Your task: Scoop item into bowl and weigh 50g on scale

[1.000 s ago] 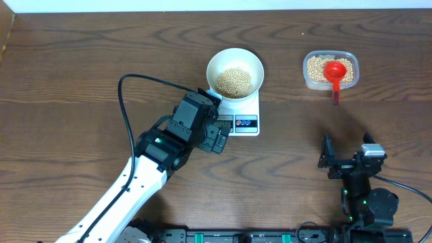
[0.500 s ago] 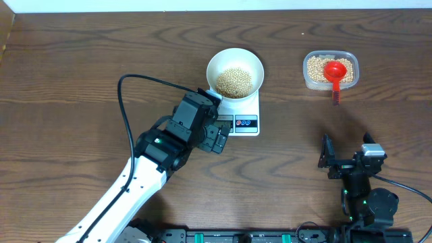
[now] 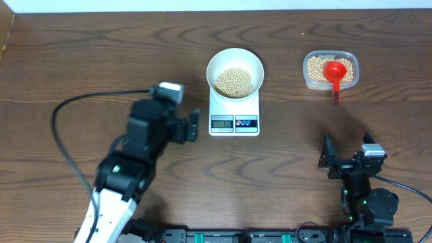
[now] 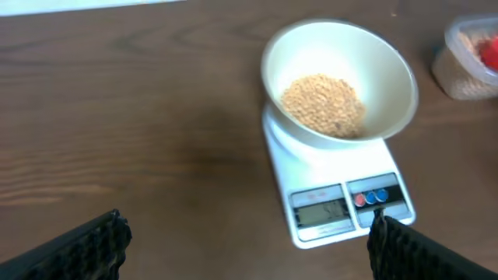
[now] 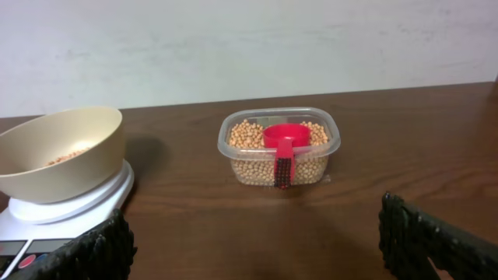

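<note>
The white bowl (image 3: 234, 65) holds a heap of tan beans (image 3: 234, 82) and sits on the white scale (image 3: 234, 119), whose grey display is lit. They also show in the left wrist view, the bowl (image 4: 389, 70), the beans (image 4: 323, 105) and the scale (image 4: 342, 210). My left gripper (image 3: 191, 125) is open and empty, just left of the scale. My right gripper (image 3: 329, 156) is open and empty near the front right. In the right wrist view the bowl (image 5: 58, 152) stands on the scale (image 5: 70, 206).
A clear plastic tub (image 3: 330, 70) of beans with a red scoop (image 3: 335, 73) resting in it stands at the back right, also in the right wrist view (image 5: 280, 148). A black cable loops from the left arm across the table's left.
My left arm has pulled back from the scale's front edge toward the left, uncovering the display. The right arm has not moved.
</note>
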Robot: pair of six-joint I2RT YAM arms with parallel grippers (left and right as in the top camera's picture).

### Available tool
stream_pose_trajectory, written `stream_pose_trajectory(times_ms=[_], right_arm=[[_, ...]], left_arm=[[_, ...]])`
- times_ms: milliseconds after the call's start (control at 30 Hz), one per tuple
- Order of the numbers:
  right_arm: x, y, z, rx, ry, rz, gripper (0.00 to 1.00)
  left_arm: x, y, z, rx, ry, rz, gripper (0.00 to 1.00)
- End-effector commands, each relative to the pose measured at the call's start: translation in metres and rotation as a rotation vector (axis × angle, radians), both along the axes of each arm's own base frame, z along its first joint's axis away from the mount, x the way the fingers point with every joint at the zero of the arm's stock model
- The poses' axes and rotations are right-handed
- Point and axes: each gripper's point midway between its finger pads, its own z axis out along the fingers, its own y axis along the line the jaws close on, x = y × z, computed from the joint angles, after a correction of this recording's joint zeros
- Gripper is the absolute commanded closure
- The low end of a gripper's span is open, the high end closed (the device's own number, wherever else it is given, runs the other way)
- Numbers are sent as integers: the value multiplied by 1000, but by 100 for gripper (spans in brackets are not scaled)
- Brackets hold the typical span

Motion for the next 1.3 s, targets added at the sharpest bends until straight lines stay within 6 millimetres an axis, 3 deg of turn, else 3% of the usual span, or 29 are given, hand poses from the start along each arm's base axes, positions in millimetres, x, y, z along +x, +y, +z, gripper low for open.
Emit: stream_pose_trajectory(times_ms=[0,300,533,800,933,1267], right_arm=[[0,0,-1,-5,-3,-2,1],[0,0,-1,-5,-3,-2,1],[0,0,-1,-5,-3,-2,1],[0,0,-1,-5,-3,-2,1],[0,0,-1,-5,-3,-2,1],[0,0,-1,-5,-3,-2,1]], left_arm=[[-11,18,-3,-60,-56,23,0],[-33,66,-4,-91,-294,167,0],[-49,85,-31,-34,-407,211,0],[-60,94,-37,92,-529,196,0],[-65,97,-49,113,-511,212,0],[-61,103,-64,132,-512,240,0]])
